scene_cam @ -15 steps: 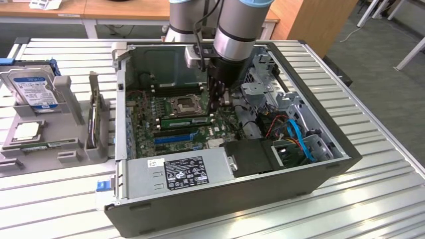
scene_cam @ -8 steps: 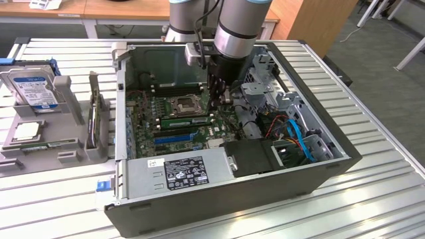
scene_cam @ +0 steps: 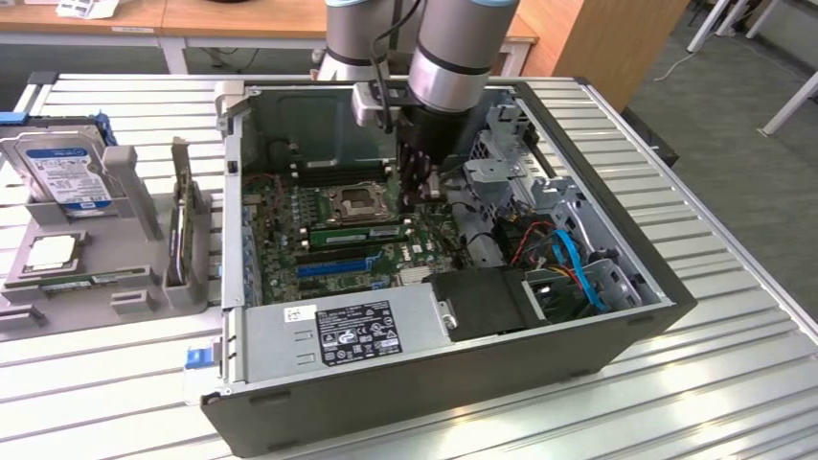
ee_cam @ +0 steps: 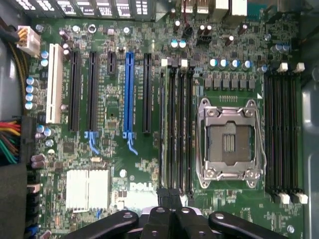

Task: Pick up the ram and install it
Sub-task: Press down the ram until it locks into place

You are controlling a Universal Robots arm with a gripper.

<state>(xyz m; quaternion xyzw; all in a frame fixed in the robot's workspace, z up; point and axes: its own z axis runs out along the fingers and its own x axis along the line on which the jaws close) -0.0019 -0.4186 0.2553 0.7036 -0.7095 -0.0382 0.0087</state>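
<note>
One ram [scene_cam: 362,233] stands on edge in the slots [ee_cam: 177,129] beside the empty socket [scene_cam: 355,203]. It runs away from the pincer [scene_cam: 431,196], with its near end just below the tips. The pincer is fully closed, jaws together, and seems to have hold of nothing. Seen from the wrist, the pincer [ee_cam: 169,193] hangs right over the near end of the slot bank. I cannot tell whether the tips touch the ram's top edge or sit just above it. A second stick [scene_cam: 96,280] lies well apart from the pincer, outside the case [scene_cam: 447,393].

My reading is that the step in hand is the seating: the ram is already in the slot, and the closed tips serve as a pusher. It is not clear whether the ram is fully home.

To do this well, the push should go straight down along the ram's own plane. Any lean to the side would load the thin board and the slot walls. The tips should stay centred on the top edge, not on the chips. Pressing at one end alone can rock the stick, so the far end probably needs an equal push. The socket sits open just beside the pincer's line, so a slip toward it is the thing to guard against.
</note>
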